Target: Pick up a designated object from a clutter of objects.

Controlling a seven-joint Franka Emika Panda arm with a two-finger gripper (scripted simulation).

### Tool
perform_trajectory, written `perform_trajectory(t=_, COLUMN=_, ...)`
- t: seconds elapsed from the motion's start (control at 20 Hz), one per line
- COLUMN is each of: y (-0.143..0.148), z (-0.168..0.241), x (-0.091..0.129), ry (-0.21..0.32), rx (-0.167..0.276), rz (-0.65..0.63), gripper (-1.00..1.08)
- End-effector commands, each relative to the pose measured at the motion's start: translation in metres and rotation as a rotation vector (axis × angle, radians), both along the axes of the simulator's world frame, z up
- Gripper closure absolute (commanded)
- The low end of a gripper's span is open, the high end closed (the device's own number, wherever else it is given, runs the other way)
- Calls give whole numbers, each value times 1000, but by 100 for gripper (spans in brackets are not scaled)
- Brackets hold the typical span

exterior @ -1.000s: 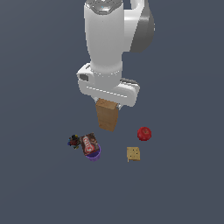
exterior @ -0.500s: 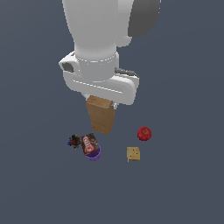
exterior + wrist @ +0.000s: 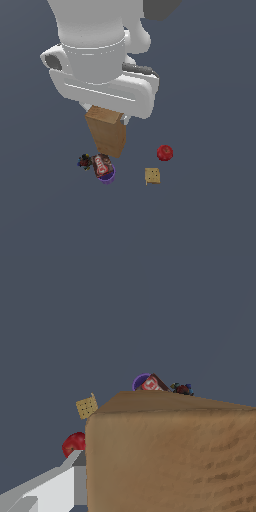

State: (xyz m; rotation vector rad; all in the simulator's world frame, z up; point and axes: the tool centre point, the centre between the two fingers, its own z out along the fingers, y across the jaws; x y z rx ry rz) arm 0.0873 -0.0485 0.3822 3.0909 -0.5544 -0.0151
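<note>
The designated object, a tall tan-brown box (image 3: pixel 106 132), hangs under the white hand, clear of the floor. My gripper (image 3: pixel 106 112) is shut on its upper end, and the hand's body partly hides the fingers in the exterior view. In the wrist view the box (image 3: pixel 170 456) fills the lower frame, with one grey finger (image 3: pixel 55 488) pressed against its side. The rest of the clutter of objects lies on the floor below.
On the dark floor lie a red apple (image 3: pixel 165 152), a small dotted tan square (image 3: pixel 152 175), and a brown-red packet (image 3: pixel 101 165) resting in a purple bowl (image 3: pixel 107 176). A dark multicoloured bit (image 3: pixel 84 161) lies beside the packet.
The hand has risen toward the exterior camera with the tan box in its grip, and the box now hangs higher above the floor. The floor items have not moved.
</note>
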Motion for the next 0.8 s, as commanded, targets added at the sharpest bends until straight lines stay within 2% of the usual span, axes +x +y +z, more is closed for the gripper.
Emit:
perform_trajectory(t=0.0, y=-3, z=15, x=9, ry=-10, rx=-1, rz=0, gripper=108)
perform_trajectory(t=0.35, y=-9, z=33, x=23, ry=-10, rx=-1, rz=0, gripper=108)
perform_trajectory(t=0.75, y=-11, z=40, x=30, ry=-10, rx=-1, rz=0, gripper=108)
